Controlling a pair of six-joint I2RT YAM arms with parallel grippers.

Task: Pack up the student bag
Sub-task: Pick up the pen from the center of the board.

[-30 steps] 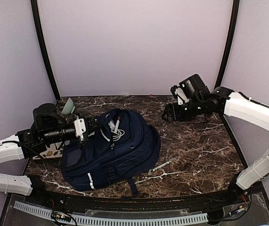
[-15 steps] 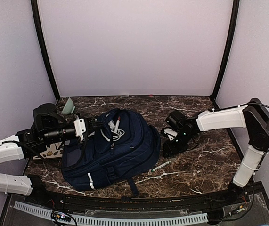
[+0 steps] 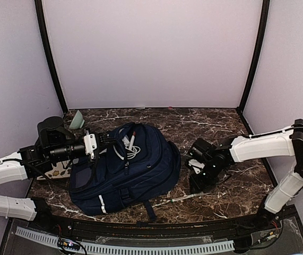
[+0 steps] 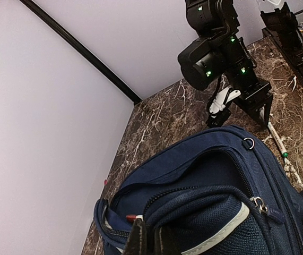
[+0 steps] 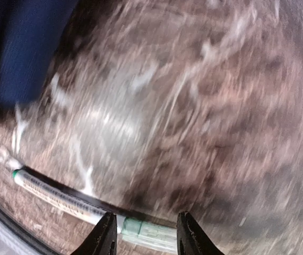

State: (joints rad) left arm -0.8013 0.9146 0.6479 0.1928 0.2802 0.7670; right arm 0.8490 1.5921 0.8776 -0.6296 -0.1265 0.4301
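The student bag (image 3: 124, 172), navy with white trim, lies on the marble table with its top pocket open; a white cable and a red-tipped pen (image 3: 131, 142) poke out. My left gripper (image 3: 104, 139) is shut on the bag's opening edge, and its fingers (image 4: 140, 241) pinch the fabric (image 4: 215, 212) in the left wrist view. My right gripper (image 3: 196, 186) points down just right of the bag. In the blurred right wrist view its jaws stand open above a clear pen with a green band (image 5: 87, 210), which runs lengthwise from one fingertip (image 5: 106, 234) to the other.
The same pen (image 3: 182, 198) lies on the table in front of the bag's right side. A teal cone-shaped object (image 3: 78, 120) stands at the back left. A pale flat box (image 3: 60, 170) lies under my left arm. A black rail (image 3: 140, 234) runs along the front edge.
My right arm has swung from the back right down to the pen beside the bag, its jaws narrowing on the way. The left arm and bag have not moved.
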